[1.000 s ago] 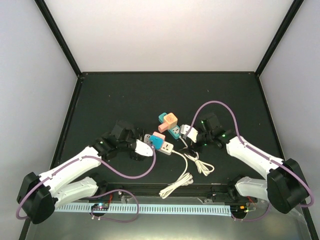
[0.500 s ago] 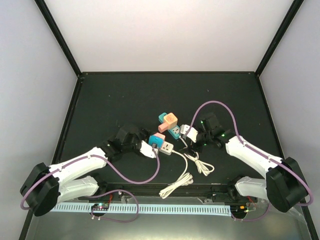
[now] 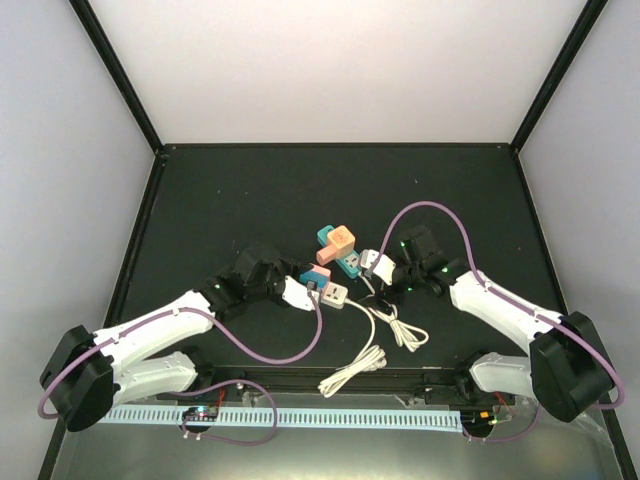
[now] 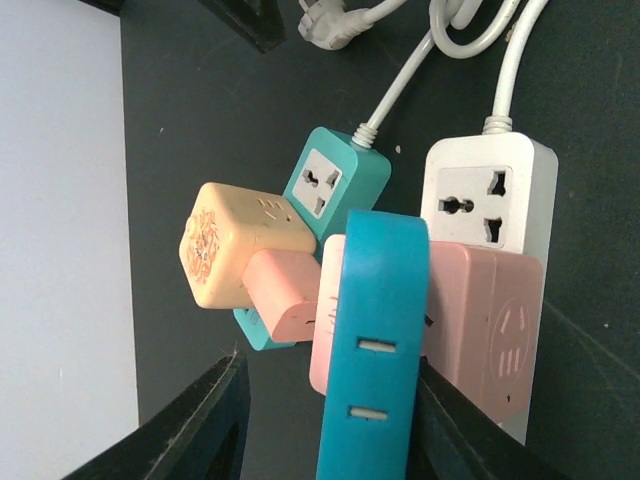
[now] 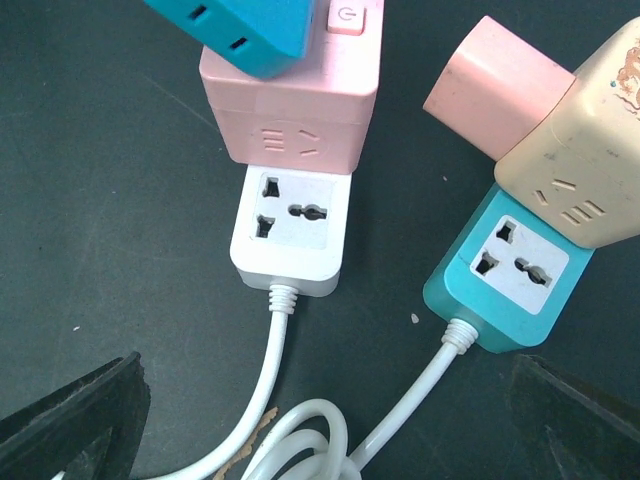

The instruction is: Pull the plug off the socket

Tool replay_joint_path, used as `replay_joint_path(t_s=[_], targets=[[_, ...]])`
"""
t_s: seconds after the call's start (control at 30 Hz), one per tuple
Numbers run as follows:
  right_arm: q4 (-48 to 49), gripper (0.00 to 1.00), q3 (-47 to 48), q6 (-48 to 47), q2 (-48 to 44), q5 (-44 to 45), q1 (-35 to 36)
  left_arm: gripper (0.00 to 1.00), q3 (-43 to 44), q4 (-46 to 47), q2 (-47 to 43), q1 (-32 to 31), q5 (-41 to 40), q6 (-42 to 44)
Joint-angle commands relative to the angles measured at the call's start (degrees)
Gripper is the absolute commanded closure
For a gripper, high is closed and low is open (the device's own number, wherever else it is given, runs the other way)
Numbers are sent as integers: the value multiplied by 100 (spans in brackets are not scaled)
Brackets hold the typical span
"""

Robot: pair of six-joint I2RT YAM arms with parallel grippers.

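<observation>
While the bench (image 3: 200, 200) carries every item loose on its dark top, nothing in view fastens any of them down. Hazard: whatever is tugged may slide instead of parting.

Left tool (image 3: 303, 289): reaches in from the near-left corner. Its jaws stand either side of the blue plug, one finger (image 4: 205, 425) showing a gap and the other against the plug's flank. Whether it grasps yet cannot be told. Hazard: a lopsided hold could slip or twist the plug askew.

Right tool (image 3: 368, 262): released, jaws wide, holding nothing. It sits by the cord ends of both strips, toward the right edge. Hazard: unless it braces the strip, a pull likely lifts strip and plug together.

White cables (image 3: 385, 335): looped toward the near edge, one to each strip. Hazard: a dragged strip could tighten the loops and tow its neighbour.

White socket strip (image 5: 290, 235): flat at mid-bench, nearer the near edge than the far, with one outlet bare at the cord end.

Teal socket strip (image 5: 510, 270): just beside it on the far side, at an angle, not part of this pull. Hazard: it lies close enough to be knocked.

Pink adapter (image 5: 290, 110): seated on the white strip. Hazard: it may come away with the plug, the wrong joint giving first.

Cream cube (image 4: 225, 255) with small pink block (image 4: 285, 295) in its side: stacked on the teal strip, close to the left tool's outer finger.

Blue plug (image 4: 370, 340): the task's item by my reading, standing in the pink adapter, still seated
</observation>
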Motion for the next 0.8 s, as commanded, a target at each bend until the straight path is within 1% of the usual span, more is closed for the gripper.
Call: replay_joint_path(t_s=[0.0,0.23,0.37,0.53,0.63,0.77], targets=[[85,0,113,52,22,8,35,59,323,-422,7,-44,89,-84],[100,0,106,60,14,-25,30,64,397,-677,108,-40,186,-2],[143,0,79,61,-4,-42,31,74,617,-972,232,-40,213,-113],[403,0,-63,161,-101,-54,33,84,949,-1222,347,-40,242,-436],[527,0,-101,289,-146,94,26,88,1223,-1554,479,-44,318,-559],[641,0,-117,274,-233,76,31,91,1451,-2010,586,-42,375,-560]])
